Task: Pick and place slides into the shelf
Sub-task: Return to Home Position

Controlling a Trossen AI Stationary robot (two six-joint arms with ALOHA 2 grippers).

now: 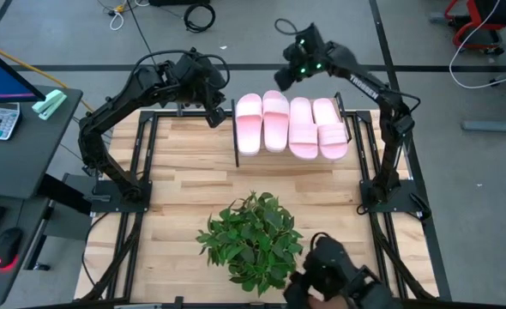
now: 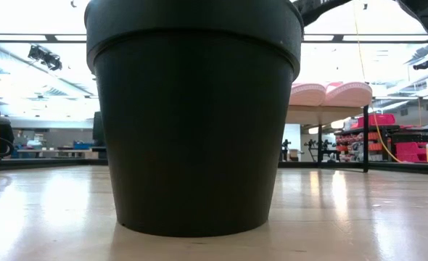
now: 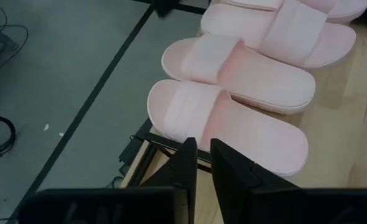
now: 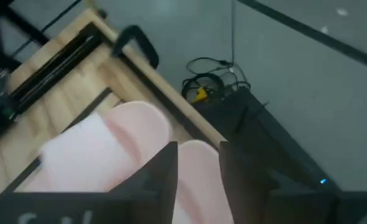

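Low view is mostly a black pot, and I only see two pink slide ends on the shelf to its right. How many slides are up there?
Observer: Four slides lie side by side on the shelf.
Operator: Are they lined up evenly?
Observer: Not quite. The two slides at the right end sit a little nearer the potted plant than the other two.
Operator: Where are the arms?
Observer: The left gripper hangs by the shelf's left end. The right gripper is above the slides' far ends, open and empty.
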